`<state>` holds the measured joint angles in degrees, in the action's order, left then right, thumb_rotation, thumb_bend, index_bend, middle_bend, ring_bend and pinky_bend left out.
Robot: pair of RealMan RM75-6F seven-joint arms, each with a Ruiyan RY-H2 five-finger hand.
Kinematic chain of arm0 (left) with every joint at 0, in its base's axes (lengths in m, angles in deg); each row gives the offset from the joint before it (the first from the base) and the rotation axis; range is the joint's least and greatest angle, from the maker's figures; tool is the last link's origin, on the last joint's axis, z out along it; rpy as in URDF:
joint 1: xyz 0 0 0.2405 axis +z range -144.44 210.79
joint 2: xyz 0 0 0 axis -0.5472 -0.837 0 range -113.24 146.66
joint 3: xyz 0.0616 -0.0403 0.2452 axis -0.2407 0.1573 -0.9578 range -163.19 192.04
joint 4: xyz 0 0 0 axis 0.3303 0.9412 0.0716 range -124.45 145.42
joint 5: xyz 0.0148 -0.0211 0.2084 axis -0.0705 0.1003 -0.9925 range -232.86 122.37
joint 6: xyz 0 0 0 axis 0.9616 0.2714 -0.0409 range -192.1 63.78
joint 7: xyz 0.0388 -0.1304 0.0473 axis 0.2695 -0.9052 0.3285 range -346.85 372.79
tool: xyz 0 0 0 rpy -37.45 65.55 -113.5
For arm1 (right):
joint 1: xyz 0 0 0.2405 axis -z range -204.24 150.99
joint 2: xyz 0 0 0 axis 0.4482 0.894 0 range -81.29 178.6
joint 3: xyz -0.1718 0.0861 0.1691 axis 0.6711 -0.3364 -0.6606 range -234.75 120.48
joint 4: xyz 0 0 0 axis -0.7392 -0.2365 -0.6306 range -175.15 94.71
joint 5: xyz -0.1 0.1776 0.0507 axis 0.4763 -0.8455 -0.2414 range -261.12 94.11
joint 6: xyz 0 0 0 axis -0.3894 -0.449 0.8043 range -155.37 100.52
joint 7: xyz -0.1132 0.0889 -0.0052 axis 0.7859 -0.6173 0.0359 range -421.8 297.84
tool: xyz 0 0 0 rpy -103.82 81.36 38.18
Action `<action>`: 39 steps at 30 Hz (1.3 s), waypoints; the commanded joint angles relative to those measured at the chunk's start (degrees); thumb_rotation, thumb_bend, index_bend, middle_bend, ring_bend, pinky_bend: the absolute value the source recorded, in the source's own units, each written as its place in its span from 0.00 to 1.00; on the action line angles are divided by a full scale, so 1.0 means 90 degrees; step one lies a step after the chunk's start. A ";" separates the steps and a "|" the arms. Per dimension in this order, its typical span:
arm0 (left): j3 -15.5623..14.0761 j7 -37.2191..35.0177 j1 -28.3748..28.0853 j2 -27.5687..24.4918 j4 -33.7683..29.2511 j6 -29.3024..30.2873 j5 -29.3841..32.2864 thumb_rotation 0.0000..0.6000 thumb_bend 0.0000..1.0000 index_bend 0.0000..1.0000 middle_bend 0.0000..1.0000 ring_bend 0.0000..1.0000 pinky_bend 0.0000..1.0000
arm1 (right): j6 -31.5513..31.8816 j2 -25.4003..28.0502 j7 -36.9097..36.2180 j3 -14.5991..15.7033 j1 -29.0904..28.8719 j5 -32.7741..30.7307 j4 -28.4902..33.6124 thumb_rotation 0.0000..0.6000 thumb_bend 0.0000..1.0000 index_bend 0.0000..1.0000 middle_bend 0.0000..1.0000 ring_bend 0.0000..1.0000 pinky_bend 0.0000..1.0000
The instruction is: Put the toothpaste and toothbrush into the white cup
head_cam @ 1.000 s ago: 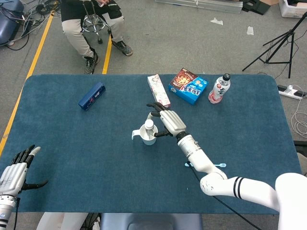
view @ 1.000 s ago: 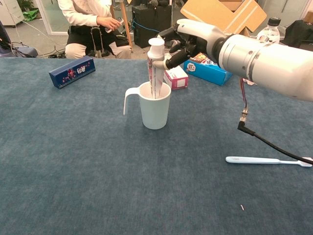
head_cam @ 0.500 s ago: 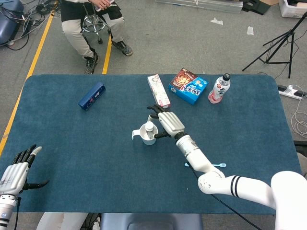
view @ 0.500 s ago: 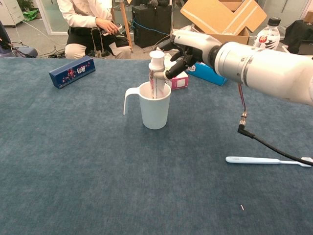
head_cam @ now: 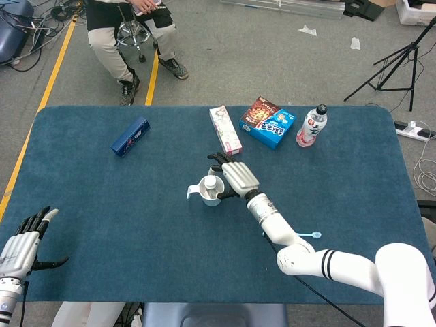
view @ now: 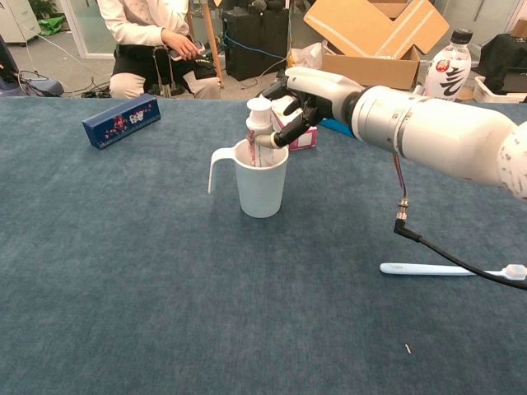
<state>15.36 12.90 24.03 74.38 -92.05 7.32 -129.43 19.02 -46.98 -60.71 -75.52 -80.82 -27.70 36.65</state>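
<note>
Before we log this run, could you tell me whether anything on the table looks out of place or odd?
Nothing stands out. The toothpaste stands cap-up in the white cup, held by the right hand; the toothbrush lies flat on the table, not yet in the cup.

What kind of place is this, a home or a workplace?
Probably a robot lab or test room, not a home: a tripod and loose cables on the grey floor, cardboard boxes behind the table.

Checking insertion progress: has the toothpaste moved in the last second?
Yes. The toothpaste has sunk lower into the white cup, its cap nearer the rim, pinched by the right hand.
</note>
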 commanded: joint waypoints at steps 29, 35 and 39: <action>-0.0012 -0.0053 0.0038 -0.0002 0.0040 -0.0010 -0.0021 1.00 0.00 0.04 0.00 0.00 0.00 | -0.0299 -0.0489 -0.0558 -0.0182 -0.0138 0.0191 -0.0716 1.00 0.27 0.64 0.15 0.00 0.15; -0.0017 -0.0090 0.0052 -0.0005 0.0055 -0.0008 -0.0031 1.00 0.00 0.04 0.00 0.00 0.00 | -0.0342 -0.0572 -0.0690 -0.0231 -0.0163 0.0230 -0.0833 1.00 0.27 0.63 0.15 0.00 0.15; -0.0018 -0.0101 0.0058 -0.0006 0.0054 -0.0005 -0.0036 1.00 0.00 0.04 0.00 0.00 0.00 | -0.0380 -0.0596 -0.0741 -0.0255 -0.0186 0.0253 -0.0881 1.00 0.27 0.61 0.15 0.00 0.15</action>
<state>15.20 11.98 24.55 74.32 -91.57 7.28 -129.76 15.61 -52.33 -67.38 -77.80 -82.48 -25.44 28.72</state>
